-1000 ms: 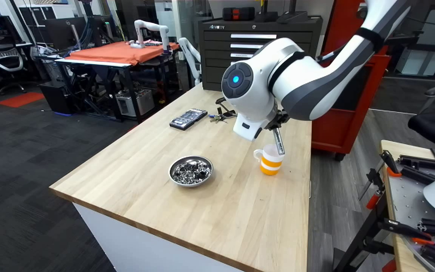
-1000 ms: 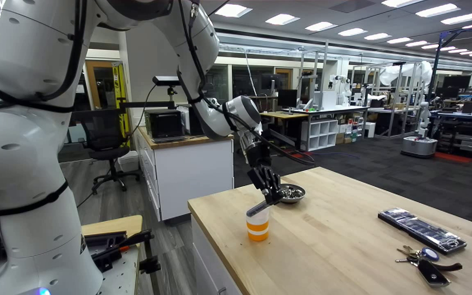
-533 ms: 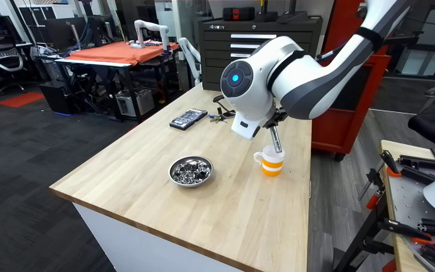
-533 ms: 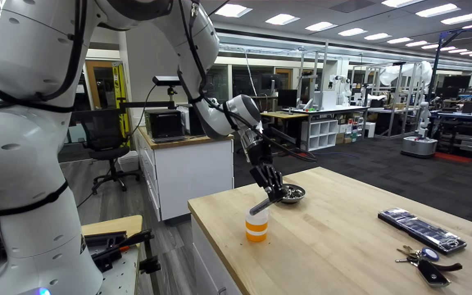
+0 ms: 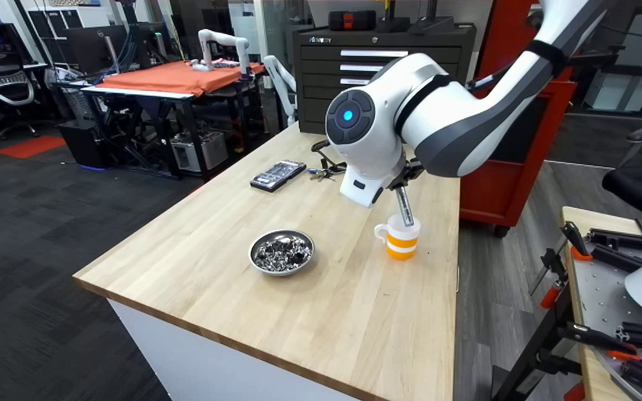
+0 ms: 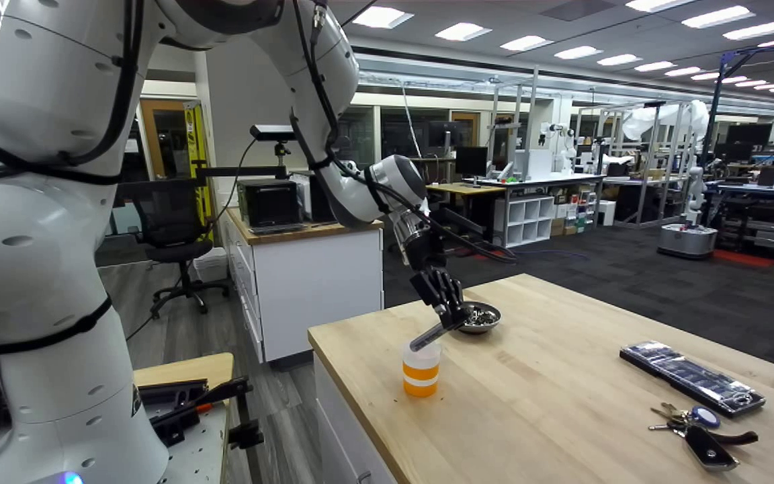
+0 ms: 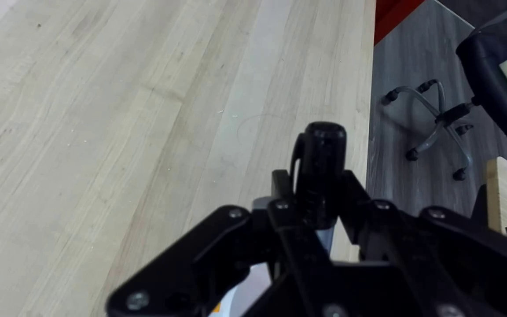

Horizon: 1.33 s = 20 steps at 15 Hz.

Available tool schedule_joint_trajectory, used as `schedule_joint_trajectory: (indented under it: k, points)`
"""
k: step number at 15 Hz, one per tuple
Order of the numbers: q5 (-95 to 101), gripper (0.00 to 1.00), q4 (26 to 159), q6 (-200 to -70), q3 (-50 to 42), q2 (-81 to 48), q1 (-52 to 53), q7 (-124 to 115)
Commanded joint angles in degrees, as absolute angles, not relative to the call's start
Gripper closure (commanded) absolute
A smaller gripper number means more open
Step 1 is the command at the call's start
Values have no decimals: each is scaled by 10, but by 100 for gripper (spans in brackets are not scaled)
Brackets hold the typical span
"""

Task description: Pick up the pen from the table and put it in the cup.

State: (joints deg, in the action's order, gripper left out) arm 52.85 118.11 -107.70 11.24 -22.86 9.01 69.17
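My gripper (image 7: 317,189) is shut on the pen, whose black end (image 7: 324,163) stands between the fingers in the wrist view. In an exterior view the gripper (image 6: 455,318) holds the pen (image 6: 431,336) slanting down to the cup (image 6: 420,380). The pen's (image 5: 404,206) free end overlaps the mouth of the cup (image 5: 402,245); I cannot tell whether it is inside or just above the rim. The cup is white with orange bands and stands upright on the wooden table (image 5: 321,317). In the wrist view the cup (image 7: 253,281) is mostly hidden behind the gripper.
A metal bowl (image 5: 282,273) of small parts stands near the cup. A flat dark case (image 5: 278,175) and keys with a black object (image 5: 326,172) lie farther along the table. A dark drawer chest (image 5: 388,83) stands at the table's far end.
The cup looked slightly tilted one second ago and now stands upright. My gripper and pen have shifted slightly, and the pen's end has moved from the rim's edge toward the cup's middle.
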Motion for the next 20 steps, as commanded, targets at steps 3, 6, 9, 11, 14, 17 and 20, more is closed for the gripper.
schedule_joint_trajectory:
  k: [3, 6, 9, 11, 14, 17, 20]
  points:
    - [540, 42, 1184, -1086, 118, -225, 94, 690]
    - [537, 30, 1183, -1086, 119, -224, 93, 687]
    - [532, 10, 1181, -1087, 120, -221, 91, 688]
    - [516, 2, 1179, -1092, 120, -216, 83, 695]
    - [431, 0, 1175, -1135, 124, -197, 47, 741]
    - [343, 0, 1165, -1157, 111, -183, 20, 775]
    - [258, 0, 1155, -1175, 89, -165, -8, 803]
